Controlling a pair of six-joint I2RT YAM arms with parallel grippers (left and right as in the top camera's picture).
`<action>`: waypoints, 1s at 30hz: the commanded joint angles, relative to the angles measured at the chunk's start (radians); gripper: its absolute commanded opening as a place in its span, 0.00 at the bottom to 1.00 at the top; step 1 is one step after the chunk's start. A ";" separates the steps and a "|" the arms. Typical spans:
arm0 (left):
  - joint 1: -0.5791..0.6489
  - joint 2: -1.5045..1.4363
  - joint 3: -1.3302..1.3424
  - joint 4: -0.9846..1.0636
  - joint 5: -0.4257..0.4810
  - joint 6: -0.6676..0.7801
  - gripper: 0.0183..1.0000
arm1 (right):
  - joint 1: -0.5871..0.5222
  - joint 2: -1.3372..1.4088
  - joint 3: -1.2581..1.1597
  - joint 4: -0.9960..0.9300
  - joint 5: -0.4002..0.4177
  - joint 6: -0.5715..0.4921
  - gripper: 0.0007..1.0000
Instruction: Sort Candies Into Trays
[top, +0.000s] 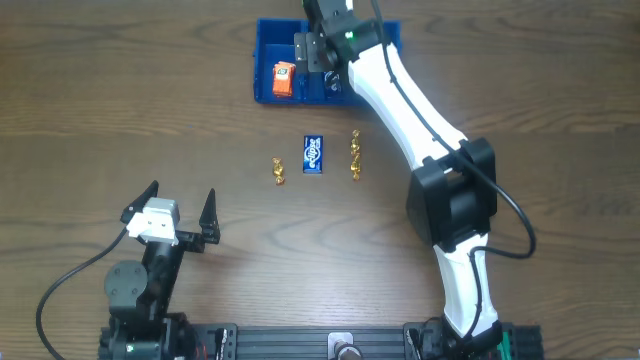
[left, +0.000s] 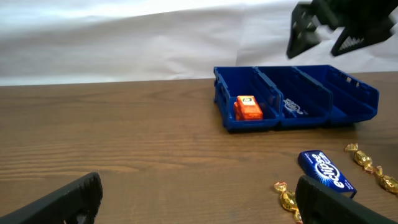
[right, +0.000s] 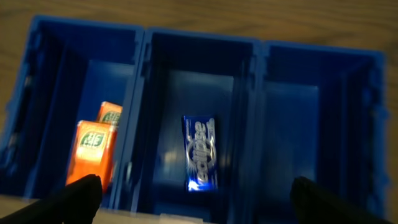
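Right arm hides part of the tray (top: 266, 62) from above. Gold candies (top: 355, 153) clear enough to count. In the tray: two orange boxes (right: 94, 148) in an end compartment, one blue pack (right: 200, 152) in the middle. Loose blue pack (top: 314, 154) on the bench (top: 100, 100). Right hand (right: 196, 194) over the tray and left hand (top: 182, 193) both released.

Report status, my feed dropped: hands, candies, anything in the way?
Right hand open, empty, over tray. Left hand open near its base. One blue packet, gold candies unsorted on table. Nothing blocking.
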 joint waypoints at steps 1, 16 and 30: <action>0.004 -0.007 -0.021 -0.031 0.021 0.011 1.00 | 0.058 -0.019 0.081 -0.249 -0.077 0.073 1.00; 0.004 -0.007 -0.021 -0.031 0.021 0.011 1.00 | 0.166 -0.009 -0.332 -0.138 -0.203 0.209 1.00; 0.004 -0.007 -0.021 -0.031 0.021 0.011 1.00 | 0.173 0.034 -0.386 -0.083 -0.146 0.255 1.00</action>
